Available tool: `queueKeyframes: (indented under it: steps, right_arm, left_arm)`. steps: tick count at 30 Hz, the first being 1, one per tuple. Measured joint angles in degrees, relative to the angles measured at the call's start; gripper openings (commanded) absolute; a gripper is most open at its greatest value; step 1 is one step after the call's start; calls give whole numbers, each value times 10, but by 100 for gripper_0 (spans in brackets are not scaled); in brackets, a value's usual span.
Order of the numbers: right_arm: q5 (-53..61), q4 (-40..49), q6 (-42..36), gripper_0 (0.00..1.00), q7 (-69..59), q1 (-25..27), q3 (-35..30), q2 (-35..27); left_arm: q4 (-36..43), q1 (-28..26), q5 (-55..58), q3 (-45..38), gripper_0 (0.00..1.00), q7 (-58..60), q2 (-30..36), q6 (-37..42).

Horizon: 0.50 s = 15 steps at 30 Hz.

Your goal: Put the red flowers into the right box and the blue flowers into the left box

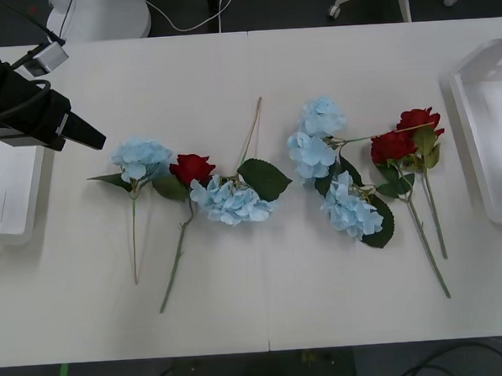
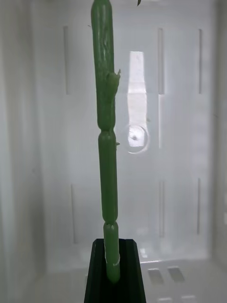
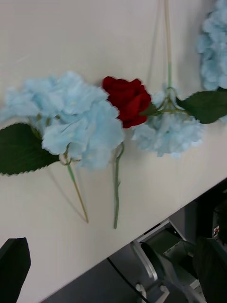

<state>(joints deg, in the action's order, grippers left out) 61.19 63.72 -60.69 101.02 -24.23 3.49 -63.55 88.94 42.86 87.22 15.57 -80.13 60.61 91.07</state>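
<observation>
My right gripper (image 2: 112, 267) is shut on the thin green stem (image 2: 107, 142) of a flower, held over the white floor of the right box (image 2: 179, 142); the flower's head is out of view. The right box (image 1: 490, 133) lies at the table's right edge. My left gripper (image 1: 85, 132) hovers open with nothing in it, between the left box (image 1: 7, 196) and the nearest blue flower (image 1: 140, 158), one black finger (image 3: 13, 265) showing. A red flower (image 1: 191, 167) (image 3: 127, 99) lies between two blue flowers (image 3: 75, 118). Two more red flowers (image 1: 404, 138) lie right of centre.
More blue flowers (image 1: 325, 163) lie in a group at the table's middle, their stems and dark leaves overlapping the roses. Long stems point toward the table's front edge (image 1: 268, 349). Bare table lies between the flowers and each box.
</observation>
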Motion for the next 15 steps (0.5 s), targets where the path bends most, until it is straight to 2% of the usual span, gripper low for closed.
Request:
queueKeyframes:
  steps: [4, 10, 15]
  right_arm:
    - [-57, -44, 1, 0, 1, 0, 0, 0]
    - [-172, -56, 1, 0, 7, 0, 0, 6]
    - [-222, -59, 2, 0, 16, 0, 0, 22]
  left_arm:
    - [18, 0, -61, 0, 100, 75, -13, 34]
    - [20, 0, -161, 0, 100, 78, -57, 88]
    - [20, 0, -220, 17, 100, 78, -87, 94]
